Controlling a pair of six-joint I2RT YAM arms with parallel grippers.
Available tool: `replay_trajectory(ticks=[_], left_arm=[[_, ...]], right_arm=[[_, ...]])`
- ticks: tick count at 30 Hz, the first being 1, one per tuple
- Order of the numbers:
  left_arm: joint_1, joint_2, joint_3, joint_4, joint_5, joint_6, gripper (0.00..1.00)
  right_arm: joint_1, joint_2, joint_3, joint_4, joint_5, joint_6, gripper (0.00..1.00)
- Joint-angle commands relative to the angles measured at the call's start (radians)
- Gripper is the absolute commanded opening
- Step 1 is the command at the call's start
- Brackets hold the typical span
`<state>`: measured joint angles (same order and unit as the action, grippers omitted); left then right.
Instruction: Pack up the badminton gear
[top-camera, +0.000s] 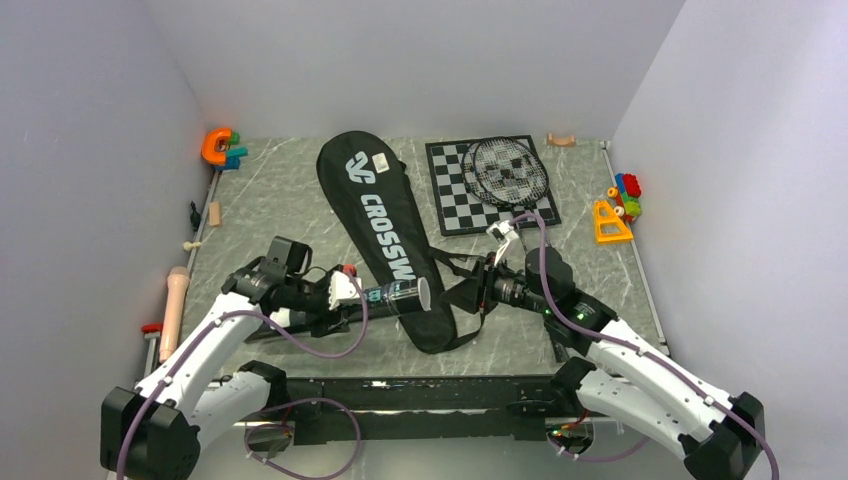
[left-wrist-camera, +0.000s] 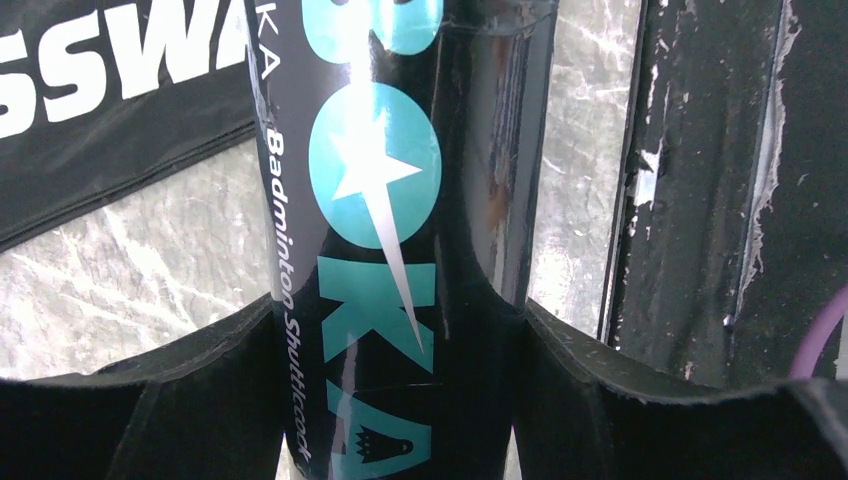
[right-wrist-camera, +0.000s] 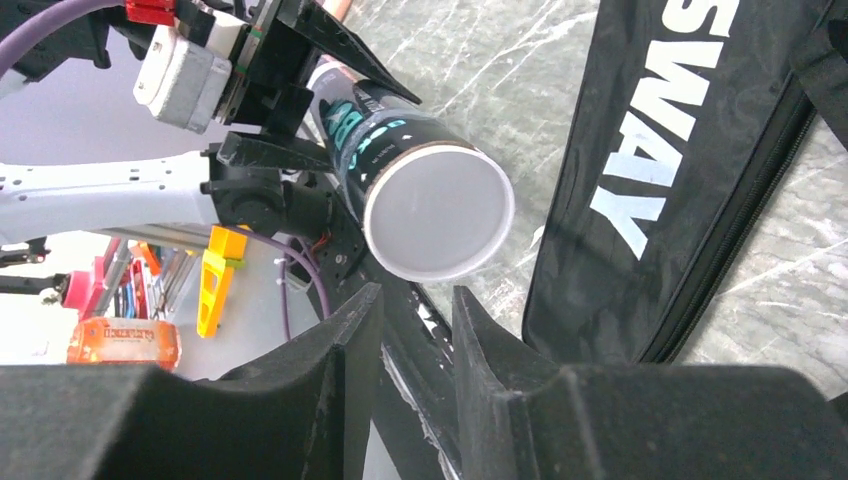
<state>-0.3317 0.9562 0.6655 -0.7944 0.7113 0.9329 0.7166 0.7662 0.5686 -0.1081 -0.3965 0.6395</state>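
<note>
My left gripper (top-camera: 350, 297) is shut on the long dark tube (top-camera: 392, 295) and holds it lying across, with its white round lid (top-camera: 424, 296) pointing right over the bag's lower end. In the left wrist view the fingers (left-wrist-camera: 250, 370) clamp the teal-lettered tube (left-wrist-camera: 390, 200). The black "CROSSWAY" bag (top-camera: 380, 215) lies diagonally mid-table. My right gripper (top-camera: 478, 290) faces the lid (right-wrist-camera: 438, 212) from the right, jaws a little apart, nothing between them (right-wrist-camera: 415, 310). Two overlapping racket heads rest on the chessboard (top-camera: 455, 200). No shuttlecocks show.
Orange and green toys (top-camera: 220, 148) sit at the back left, and colourful bricks with a yellow triangle (top-camera: 612, 222) at the right edge. Wooden pieces (top-camera: 177, 300) lie along the left edge. A black rail (top-camera: 420, 390) runs along the near edge. Bag straps (top-camera: 465, 262) trail beside my right gripper.
</note>
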Motion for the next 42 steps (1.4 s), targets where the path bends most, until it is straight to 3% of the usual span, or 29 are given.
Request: replay_trajectory(ticks=[1, 11, 30, 42], left_arm=[[-0.004, -0.034, 0.06, -0.012, 0.095, -0.029, 0.14], [-0.004, -0.059, 0.081, -0.023, 0.134, -0.025, 0.1], [-0.036, -0.037, 0.076, 0.031, 0.154, 0.003, 0.04], [-0.069, -0.022, 0.103, 0.106, 0.163, -0.039, 0.01]], right_arm=[[-0.003, -0.02, 0.02, 0.002, 0.033, 0.015, 0.33], [-0.003, 0.039, 0.015, 0.102, 0.006, 0.045, 0.0], [0.009, 0.187, 0.041, 0.27, -0.048, 0.078, 0.0], [0.098, 0.252, 0.062, 0.326, -0.011, 0.088, 0.0]])
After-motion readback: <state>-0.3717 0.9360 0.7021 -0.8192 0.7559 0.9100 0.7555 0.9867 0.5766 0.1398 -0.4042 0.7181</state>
